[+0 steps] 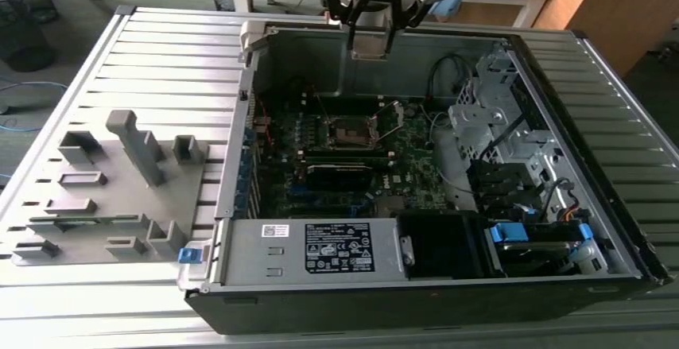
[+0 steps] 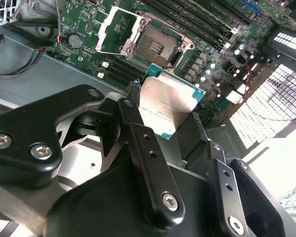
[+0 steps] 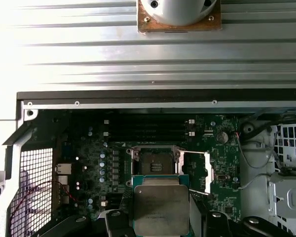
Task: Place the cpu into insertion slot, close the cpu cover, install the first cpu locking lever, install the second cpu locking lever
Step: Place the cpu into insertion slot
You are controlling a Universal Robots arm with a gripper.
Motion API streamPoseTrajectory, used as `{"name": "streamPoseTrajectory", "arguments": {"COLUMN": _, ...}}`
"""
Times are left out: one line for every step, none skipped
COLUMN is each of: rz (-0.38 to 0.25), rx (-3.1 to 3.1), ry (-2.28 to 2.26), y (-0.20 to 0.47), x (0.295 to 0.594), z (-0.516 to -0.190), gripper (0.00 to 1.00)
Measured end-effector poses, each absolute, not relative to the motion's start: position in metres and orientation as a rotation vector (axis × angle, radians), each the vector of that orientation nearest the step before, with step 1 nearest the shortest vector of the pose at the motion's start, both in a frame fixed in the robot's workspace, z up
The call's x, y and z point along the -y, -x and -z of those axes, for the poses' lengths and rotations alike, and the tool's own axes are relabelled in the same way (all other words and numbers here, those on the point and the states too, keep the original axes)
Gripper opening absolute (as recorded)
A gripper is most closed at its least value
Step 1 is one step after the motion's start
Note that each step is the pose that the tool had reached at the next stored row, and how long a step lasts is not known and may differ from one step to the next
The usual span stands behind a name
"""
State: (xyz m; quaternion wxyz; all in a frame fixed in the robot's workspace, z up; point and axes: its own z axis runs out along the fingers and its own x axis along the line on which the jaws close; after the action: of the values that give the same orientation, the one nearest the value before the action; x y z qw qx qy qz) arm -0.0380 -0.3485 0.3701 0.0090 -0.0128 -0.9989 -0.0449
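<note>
My gripper (image 1: pixel 370 43) hangs above the far side of the open computer case (image 1: pixel 238 166), shut on the cpu (image 1: pixel 370 47). In both wrist views the cpu (image 2: pixel 167 103) (image 3: pixel 160 202) is a flat silver-grey square on a green board, clamped at two opposite edges by the black fingers (image 2: pixel 133 106). It is held in the air, apart from the motherboard. The insertion slot (image 2: pixel 155 45) (image 3: pixel 154 167) (image 1: pixel 348 133) lies bare below it. Beside the slot, the cpu cover (image 2: pixel 102 29) (image 3: pixel 207 173) is swung open as a silvery frame.
Memory slots (image 3: pixel 148 131) run beside the socket. The case also holds a power supply (image 1: pixel 308 247) at the near side and a metal drive cage (image 1: pixel 498 126) at the exterior view's right. A grey fixture plate (image 1: pixel 106 182) with blocks lies at the exterior view's left on the slatted table (image 1: pixel 159 55).
</note>
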Motion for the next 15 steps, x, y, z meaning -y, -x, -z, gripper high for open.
{"name": "streamPoseTrajectory", "arguments": {"rz": 0.14, "rx": 3.12, "ry": 0.04, "y": 0.038, "x": 0.3485, "z": -0.3699, "gripper": 0.54}}
{"name": "streamPoseTrajectory", "arguments": {"rz": 0.14, "rx": 3.12, "ry": 0.04, "y": 0.038, "x": 0.3485, "z": -0.3698, "gripper": 0.54}}
{"name": "streamPoseTrajectory", "arguments": {"rz": 0.14, "rx": 3.12, "ry": 0.04, "y": 0.038, "x": 0.3485, "z": -0.3697, "gripper": 0.54}}
{"name": "streamPoseTrajectory", "arguments": {"rz": 0.14, "rx": 3.12, "ry": 0.04, "y": 0.038, "x": 0.3485, "z": -0.3697, "gripper": 0.54}}
{"name": "streamPoseTrajectory", "arguments": {"rz": 0.14, "rx": 3.12, "ry": 0.04, "y": 0.038, "x": 0.3485, "z": -0.3696, "gripper": 0.54}}
{"name": "streamPoseTrajectory", "arguments": {"rz": 0.14, "rx": 3.12, "ry": 0.04, "y": 0.038, "x": 0.3485, "z": -0.3696, "gripper": 0.54}}
{"name": "streamPoseTrajectory", "arguments": {"rz": 0.14, "rx": 3.12, "ry": 0.04, "y": 0.038, "x": 0.3485, "z": -0.3696, "gripper": 0.54}}
{"name": "streamPoseTrajectory", "arguments": {"rz": 0.14, "rx": 3.12, "ry": 0.04, "y": 0.038, "x": 0.3485, "z": -0.3696, "gripper": 0.54}}
{"name": "streamPoseTrajectory", "arguments": {"rz": 0.14, "rx": 3.12, "ry": 0.04, "y": 0.038, "x": 0.3485, "z": -0.3695, "gripper": 0.54}}
{"name": "streamPoseTrajectory", "arguments": {"rz": 0.14, "rx": 3.12, "ry": 0.04, "y": 0.038, "x": 0.3485, "z": -0.3695, "gripper": 0.54}}
{"name": "streamPoseTrajectory", "arguments": {"rz": 0.14, "rx": 3.12, "ry": 0.04, "y": 0.038, "x": 0.3485, "z": -0.3691, "gripper": 0.54}}
{"name": "streamPoseTrajectory", "arguments": {"rz": 0.141, "rx": 3.12, "ry": 0.04, "y": 0.038, "x": 0.3485, "z": -0.3688, "gripper": 0.54}}
{"name": "streamPoseTrajectory", "arguments": {"rz": 0.14, "rx": 3.12, "ry": 0.04, "y": 0.038, "x": 0.3485, "z": -0.3686, "gripper": 0.54}}
{"name": "streamPoseTrajectory", "arguments": {"rz": 0.14, "rx": 3.12, "ry": 0.04, "y": 0.038, "x": 0.3485, "z": -0.3684, "gripper": 0.54}}
{"name": "streamPoseTrajectory", "arguments": {"rz": 0.14, "rx": 3.12, "ry": 0.04, "y": 0.038, "x": 0.3485, "z": -0.3679, "gripper": 0.54}}
